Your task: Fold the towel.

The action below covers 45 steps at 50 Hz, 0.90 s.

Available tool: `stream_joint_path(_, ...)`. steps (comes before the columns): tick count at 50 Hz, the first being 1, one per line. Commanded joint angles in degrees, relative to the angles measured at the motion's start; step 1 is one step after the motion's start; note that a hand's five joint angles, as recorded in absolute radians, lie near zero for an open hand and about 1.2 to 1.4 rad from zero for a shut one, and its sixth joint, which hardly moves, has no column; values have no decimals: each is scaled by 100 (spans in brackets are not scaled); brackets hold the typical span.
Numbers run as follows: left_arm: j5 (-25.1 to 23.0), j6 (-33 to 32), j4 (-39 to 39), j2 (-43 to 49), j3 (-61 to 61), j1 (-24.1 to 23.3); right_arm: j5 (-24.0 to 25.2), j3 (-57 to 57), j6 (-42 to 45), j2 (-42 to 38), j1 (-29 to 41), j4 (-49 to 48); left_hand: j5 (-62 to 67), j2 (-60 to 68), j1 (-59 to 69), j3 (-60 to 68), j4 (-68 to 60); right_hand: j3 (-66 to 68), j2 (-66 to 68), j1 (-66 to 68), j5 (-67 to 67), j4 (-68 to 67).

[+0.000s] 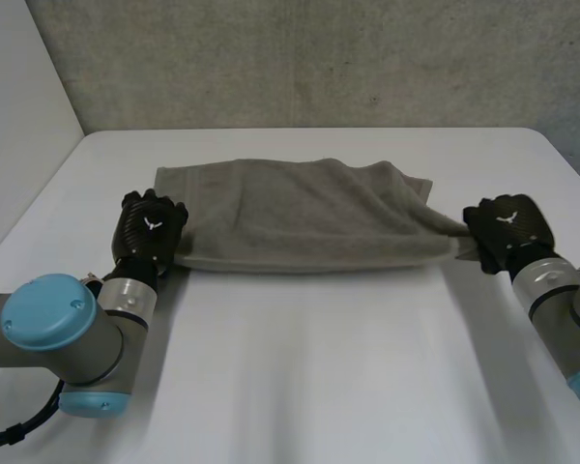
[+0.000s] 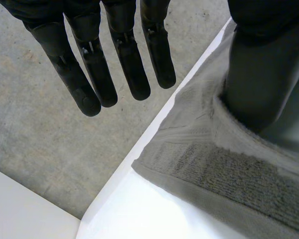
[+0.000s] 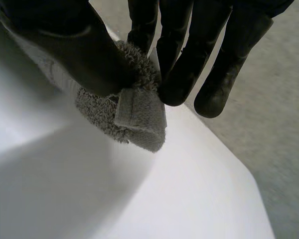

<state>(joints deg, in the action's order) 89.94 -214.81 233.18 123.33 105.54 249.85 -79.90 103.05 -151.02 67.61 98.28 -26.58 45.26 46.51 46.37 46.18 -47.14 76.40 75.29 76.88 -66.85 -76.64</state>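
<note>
A grey towel (image 1: 300,217) lies folded into a long band across the middle of the white table (image 1: 319,348). My left hand (image 1: 150,227) is over the band's left end. In the left wrist view its fingers (image 2: 114,64) are straight and lifted clear of the towel (image 2: 229,169), while the thumb (image 2: 259,74) rests on the cloth near the corner. My right hand (image 1: 507,227) is at the band's right end. There, thumb and fingers (image 3: 189,64) pinch a bunched corner of the towel (image 3: 139,119) just above the table.
The far table edge runs close behind the towel, with a grey wall (image 1: 319,58) beyond it. Bare tabletop lies between the towel and the robot. Both forearms reach in low from the near corners.
</note>
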Motion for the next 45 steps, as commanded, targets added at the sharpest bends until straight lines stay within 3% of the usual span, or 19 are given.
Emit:
stream_joint_path(1,14,9,-10,-178,55,11,-290,-57,-323,59,-230,-163,-1527,-652,-638,-619,715,360,471,312,-315,-336)
stream_joint_path(9,-12,18,-19,-248,90,20,-298,-48,-358,59,-248,-163,-1005,-130,-117,-97,193,360,471,312,-315,-336)
stream_joint_path(10,-29,27,-19,-248,99,20,-298,-48,-358,59,-239,-163,-106,769,782,802,-706,360,471,312,-315,-336)
stream_joint_path(11,-30,27,-19,-248,99,20,-298,-48,-358,59,-239,-163,-97,778,791,811,-715,360,471,312,-315,-336)
stream_joint_path(13,-47,27,-27,-257,107,11,-298,-48,-340,51,-239,-163,2462,3337,3350,3370,-3274,360,471,312,-315,-336)
stream_joint_path(25,-460,9,-203,-617,134,37,-298,-163,-261,112,-239,-84,2474,3349,3363,3382,-3286,360,471,312,-315,-336)
stream_joint_path(33,-487,18,-818,-1461,380,151,27,-330,354,1009,-257,883,2474,3349,3363,3382,-3286,360,471,312,-315,-336)
stream_joint_path(39,-645,44,-1337,-2621,644,406,378,-549,600,1859,-361,1988,2474,3349,3363,3382,-3286,360,471,312,-315,-336)
stream_joint_path(45,-733,167,-1801,-3963,635,521,378,-1180,626,2887,-380,2700,2474,3349,3363,3382,-3286,360,471,312,-315,-336)
